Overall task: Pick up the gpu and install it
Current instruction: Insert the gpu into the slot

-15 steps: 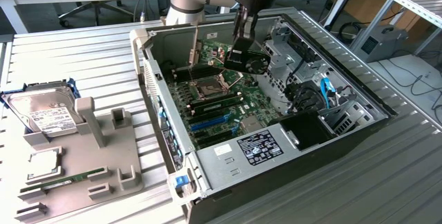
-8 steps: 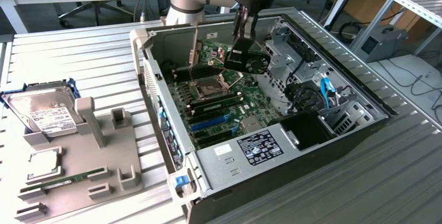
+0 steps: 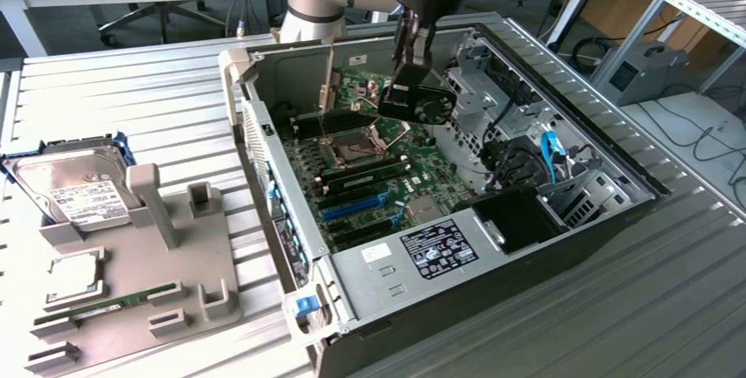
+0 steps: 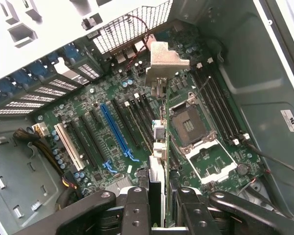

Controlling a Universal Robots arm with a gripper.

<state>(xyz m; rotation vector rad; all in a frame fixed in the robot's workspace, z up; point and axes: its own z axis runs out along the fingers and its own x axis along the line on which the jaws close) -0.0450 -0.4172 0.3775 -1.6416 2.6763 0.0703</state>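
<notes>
The gpu, a thin card with a black cooler face and a fan, hangs inside the open computer case, above the motherboard near the CPU socket. My gripper is shut on its upper edge. In the wrist view the gpu appears edge-on, gripped by my gripper between the black fingers, its silver end bracket pointing at the case's rear grille. The card floats above the board, between the long blue slot and the CPU socket, touching neither.
On the exterior view's left, a grey parts holder carries a hard drive, a CPU and a RAM stick. The case walls, drive cage and cables hem in the board. Blue slot latches line the rear.
</notes>
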